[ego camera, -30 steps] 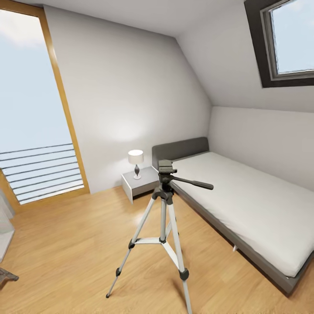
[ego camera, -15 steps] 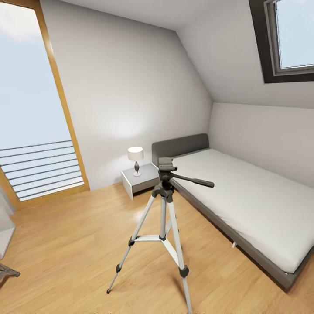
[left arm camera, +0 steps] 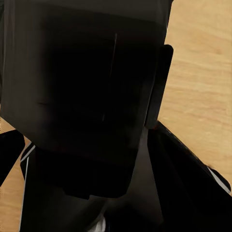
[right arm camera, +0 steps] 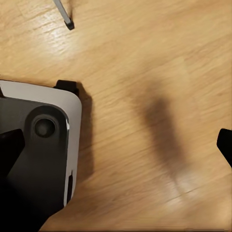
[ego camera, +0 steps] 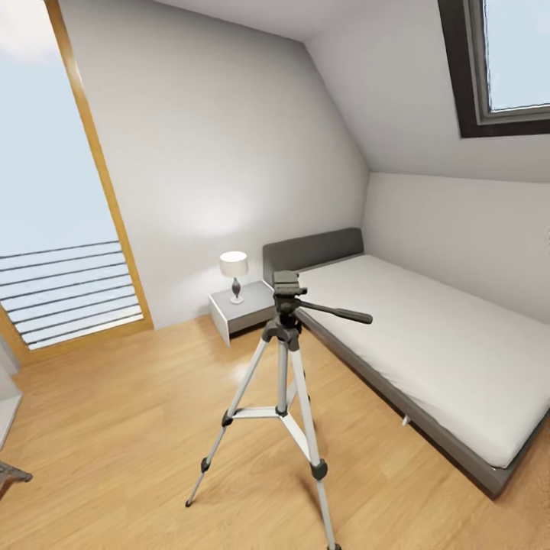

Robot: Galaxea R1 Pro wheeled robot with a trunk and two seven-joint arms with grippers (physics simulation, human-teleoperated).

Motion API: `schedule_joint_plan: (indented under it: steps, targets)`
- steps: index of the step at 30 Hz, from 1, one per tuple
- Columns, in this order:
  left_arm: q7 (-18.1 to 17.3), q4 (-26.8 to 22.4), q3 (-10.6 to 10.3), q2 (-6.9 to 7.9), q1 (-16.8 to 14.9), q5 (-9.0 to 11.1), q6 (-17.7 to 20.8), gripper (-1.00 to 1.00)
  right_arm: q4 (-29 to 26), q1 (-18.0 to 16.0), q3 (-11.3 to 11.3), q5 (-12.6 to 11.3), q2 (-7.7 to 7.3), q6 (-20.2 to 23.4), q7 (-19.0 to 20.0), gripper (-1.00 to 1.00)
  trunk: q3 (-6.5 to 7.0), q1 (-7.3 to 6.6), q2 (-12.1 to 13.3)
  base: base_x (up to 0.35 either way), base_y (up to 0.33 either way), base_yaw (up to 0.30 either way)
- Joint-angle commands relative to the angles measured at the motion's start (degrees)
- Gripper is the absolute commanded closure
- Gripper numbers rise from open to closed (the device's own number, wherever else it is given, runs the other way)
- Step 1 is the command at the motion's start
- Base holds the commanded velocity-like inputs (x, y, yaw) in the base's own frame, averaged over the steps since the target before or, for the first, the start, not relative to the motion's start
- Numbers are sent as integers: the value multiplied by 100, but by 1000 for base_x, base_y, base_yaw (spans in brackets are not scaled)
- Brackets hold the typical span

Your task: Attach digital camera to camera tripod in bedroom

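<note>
Tripod first: in the head view we see the camera tripod (ego camera: 284, 382) standing upright on the light wood floor (ego camera: 122, 428) of the bedroom, just beside the low bed (ego camera: 428, 351). Its three silver legs spread out, and the nearest leg is cut off by the lower edge of the picture. The black pan head carries nothing on top, and its long handle points toward the bed. Behind the tripod we see a grey nightstand (ego camera: 241, 317) with a small lamp (ego camera: 234, 275) on it, against the white wall. A tall window with a wooden frame (ego camera: 53, 229) is on the left side, and a dark-framed skylight (ego camera: 496, 69) is in the sloped wall on the right.

In the left wrist view we see something that the head view does not give: a large black body (left arm camera: 87, 96) very close to the lens, with wood floor behind it. It is too dark and too near for us to say what it is, and we cannot tell how the left gripper stands.

In the right wrist view we see the floor from above, a grey and white part of the robot base (right arm camera: 38, 145), and the black foot of one tripod leg (right arm camera: 69, 23). Dark tips show at two opposite edges, well apart, so the right gripper (right arm camera: 116, 145) stands wide open with nothing between its fingers.
</note>
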Motion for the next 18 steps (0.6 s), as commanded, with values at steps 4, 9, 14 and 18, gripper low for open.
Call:
schedule_joint_plan:
  steps: [4, 9, 14, 18]
  targets:
    - [13, -4, -51, 0, -2, 27, -8, 100, 10, -1, -47, 51, -9, 3, 31, -100, -50, 3, -13, 0, 0, -30]
    - [13, -4, -46, 0, -3, 30, -8, 100, 10, 1, -47, 51, -18, 3, 48, -100, -96, 3, -13, 0, 0, -9]
    - [13, -4, -48, -1, -3, 31, -8, 100, 10, 2, -47, 51, -19, 3, 56, -100, -142, 3, -13, 0, 0, -3]
    - [13, -4, -52, 0, -2, 32, -8, 100, 10, 2, -47, 47, -20, 3, 52, -100, -180, 3, -13, 0, 0, 0]
